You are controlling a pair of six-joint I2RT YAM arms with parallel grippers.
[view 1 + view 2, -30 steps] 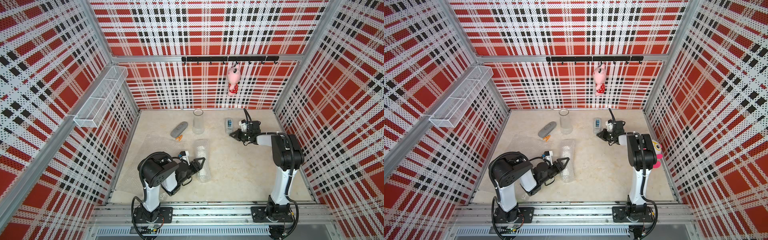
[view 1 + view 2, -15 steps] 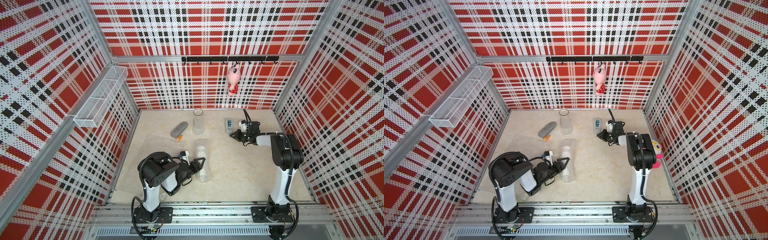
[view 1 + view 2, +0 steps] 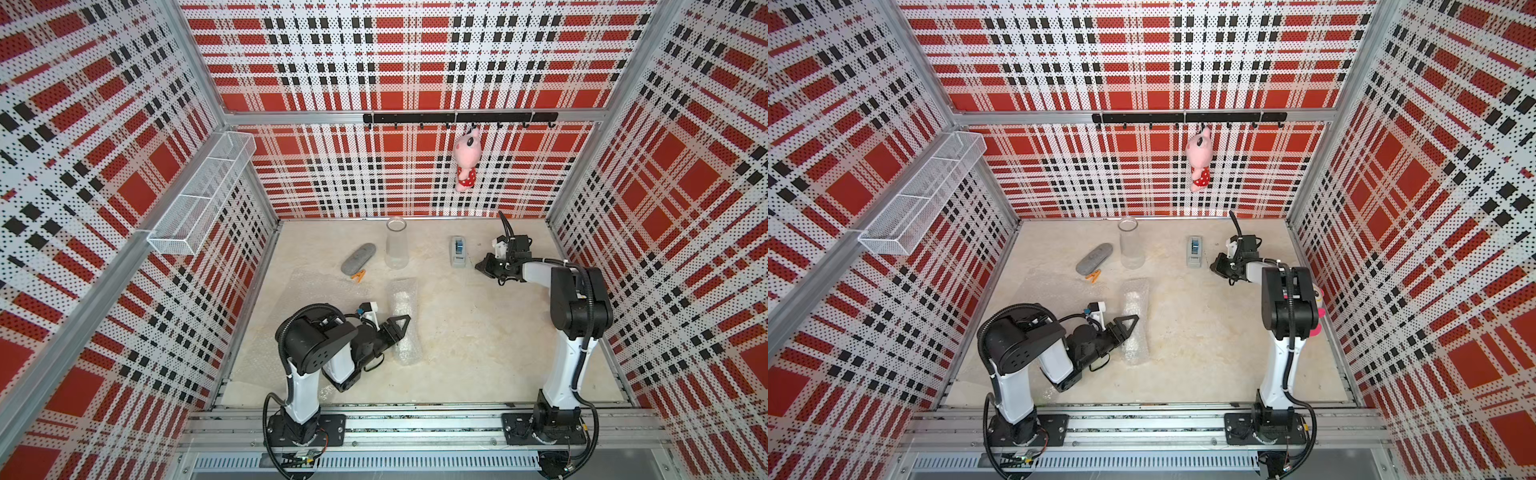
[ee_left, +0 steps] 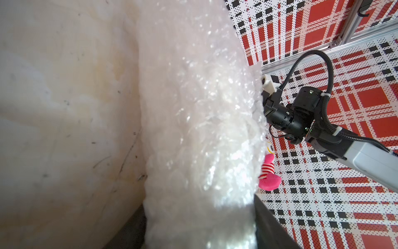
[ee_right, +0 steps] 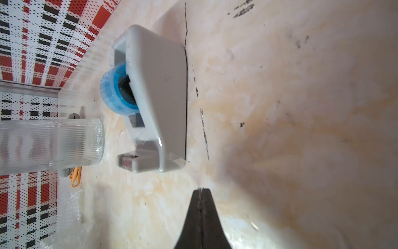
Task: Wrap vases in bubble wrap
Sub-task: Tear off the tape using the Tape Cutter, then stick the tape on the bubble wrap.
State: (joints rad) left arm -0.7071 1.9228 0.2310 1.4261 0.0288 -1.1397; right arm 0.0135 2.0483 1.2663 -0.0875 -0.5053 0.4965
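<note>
**Bubble-wrapped roll pinched at mid-surface**

Clear, shiny roll of bubble wrap [image 3: 405, 299] with something white inside lies near the middle of the pale marbled surface [image 3: 478, 353], its length running from the near edge toward the far edge. The left gripper [image 3: 400, 325] pinches the roll's middle and hides that part in both top views. In the left wrist view the roll fills the gap between the dark fingers [image 4: 269, 226].

A flat sheet of bubble wrap [image 3: 305, 286] lies toward the left edge, partly covered by the left arm. By the far edge stands an upright clear glass vase [image 3: 395, 249]. A grey oblong pebble-like case [image 3: 358, 258] and a small orange clip [image 3: 358, 274] lie on its left-edge side.

A grey tape dispenser with a blue roll [image 3: 458, 251] sits toward the far right corner. The right gripper [image 3: 478, 263], jaws pressed together, is just beside it.
</note>
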